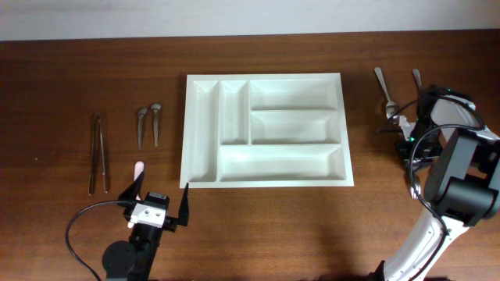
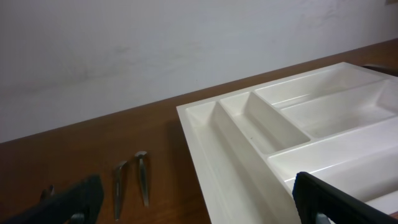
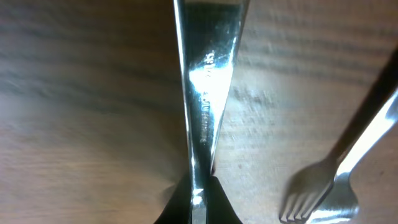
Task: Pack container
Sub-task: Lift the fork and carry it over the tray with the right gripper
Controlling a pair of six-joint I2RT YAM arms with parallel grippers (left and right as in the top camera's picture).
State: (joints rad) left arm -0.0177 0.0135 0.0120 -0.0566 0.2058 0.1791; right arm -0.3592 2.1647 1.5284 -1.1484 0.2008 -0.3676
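Note:
The container [image 1: 190, 133] is a large white tray with five empty compartments in the middle of the table; its far left corner and left wall [image 2: 205, 168] fill the right of the left wrist view. My right gripper [image 1: 398, 122] is at the right, beyond the tray's right side. In the right wrist view that gripper [image 3: 200, 193] is shut on a shiny metal utensil handle [image 3: 208, 74] just above the wood. My left gripper [image 1: 160, 207] hovers open near the tray's front left corner, nothing between its fingers [image 2: 65, 202].
A fork [image 3: 311, 199] lies beside the held handle. Two more utensils [image 1: 381, 82] [image 1: 416, 76] lie at the back right. Left of the tray are two small utensils [image 1: 148, 123] [image 2: 143, 177], a long metal pair [image 1: 98, 152] and a small pink item [image 1: 138, 168].

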